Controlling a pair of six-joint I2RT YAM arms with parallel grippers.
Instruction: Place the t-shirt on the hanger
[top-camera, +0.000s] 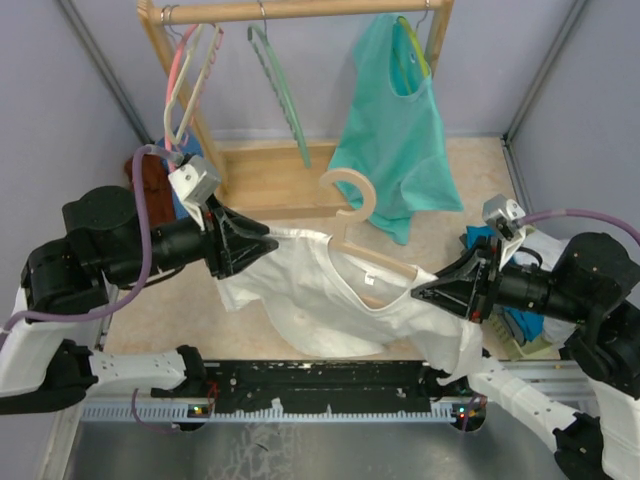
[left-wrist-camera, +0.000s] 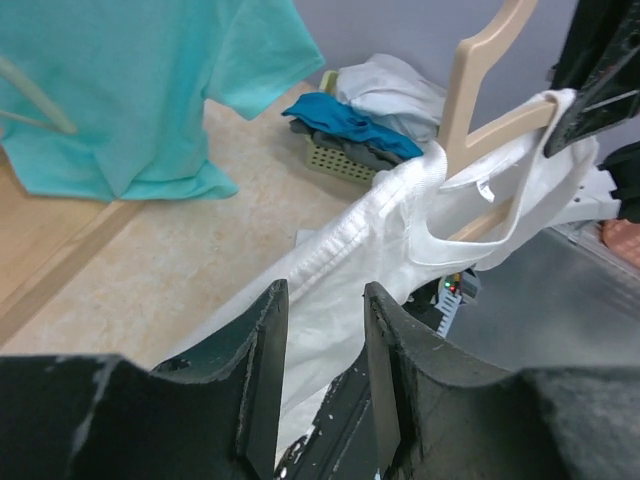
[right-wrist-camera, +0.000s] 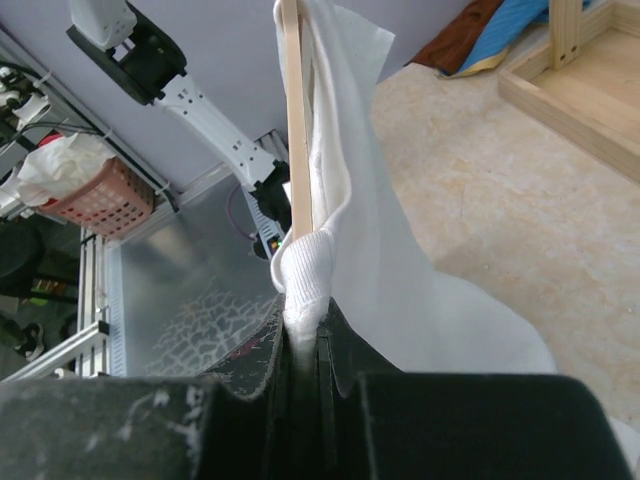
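Top view: the t-shirt (top-camera: 310, 300) hangs in the air above the table's near edge, stretched between the two arms, with the hanger (top-camera: 367, 197) threaded through its collar and the hook pointing toward the rack (top-camera: 300, 10). The left gripper (top-camera: 268, 243) meets the shirt's left shoulder. The right gripper (top-camera: 422, 290) meets the right shoulder, where one hanger arm ends. A teal top (top-camera: 395, 130) hangs on the rack behind, apart from the shirt. Left wrist view: the left gripper (left-wrist-camera: 325, 375) is partly open around a thick bunched fold of the t-shirt (left-wrist-camera: 350, 260), which fills the gap between its fingers (left-wrist-camera: 265, 370). From there the cloth runs up and away to the hanger (left-wrist-camera: 480, 70). Right wrist view: the right gripper (right-wrist-camera: 300, 345) is clamped tight, jaws nearly together, on the hanger's end together with the ribbed shirt edge wrapped over it. The hanger (right-wrist-camera: 291, 120) rises edge-on straight from the jaws, with the t-shirt (right-wrist-camera: 370, 230) draped down its right side.
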